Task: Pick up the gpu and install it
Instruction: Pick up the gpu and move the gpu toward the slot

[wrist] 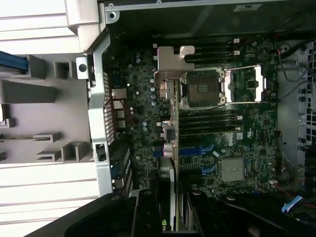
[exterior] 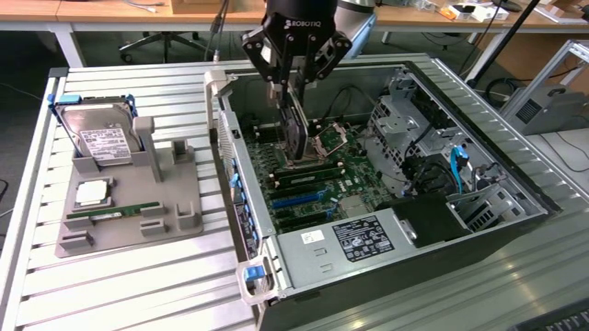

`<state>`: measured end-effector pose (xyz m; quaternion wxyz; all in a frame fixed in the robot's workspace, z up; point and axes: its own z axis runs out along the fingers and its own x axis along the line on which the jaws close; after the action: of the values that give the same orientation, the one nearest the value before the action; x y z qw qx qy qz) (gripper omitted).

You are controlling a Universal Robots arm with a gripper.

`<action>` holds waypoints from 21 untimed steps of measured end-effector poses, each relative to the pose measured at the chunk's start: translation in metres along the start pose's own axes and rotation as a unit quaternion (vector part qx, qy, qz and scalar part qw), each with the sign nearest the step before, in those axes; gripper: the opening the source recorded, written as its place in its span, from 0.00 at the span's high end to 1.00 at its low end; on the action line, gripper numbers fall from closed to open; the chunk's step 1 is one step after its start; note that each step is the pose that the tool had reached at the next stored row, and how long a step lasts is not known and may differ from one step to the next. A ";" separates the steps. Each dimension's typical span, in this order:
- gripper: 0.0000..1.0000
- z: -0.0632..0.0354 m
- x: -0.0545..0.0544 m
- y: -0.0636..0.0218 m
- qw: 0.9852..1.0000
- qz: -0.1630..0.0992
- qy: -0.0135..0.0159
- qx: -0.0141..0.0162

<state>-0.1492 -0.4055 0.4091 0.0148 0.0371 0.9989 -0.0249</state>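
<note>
My gripper is shut on the gpu, a thin dark card that hangs on edge below the fingers inside the open computer case. The card's lower end is just above the motherboard, near the CPU socket and the dark memory slots. In the wrist view the gpu shows edge-on between my two black fingers, and its silvery bracket points away from the camera. The blue expansion slots lie nearer the front of the board, apart from the card.
A grey fixture tray on the slatted table at the exterior view's left holds a hard drive, a green memory stick and a small square chip. Inside the case are a drive cage, cables and a power supply.
</note>
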 end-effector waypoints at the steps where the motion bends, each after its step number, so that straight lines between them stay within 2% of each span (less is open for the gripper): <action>1: 0.73 0.0003 -0.001 0.0001 1.000 0.000 0.000 0.000; 21: 0.73 0.0084 -0.028 0.0016 1.000 0.000 0.000 0.000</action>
<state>-0.1213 -0.4064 0.4014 0.0148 0.0371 0.9989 -0.0253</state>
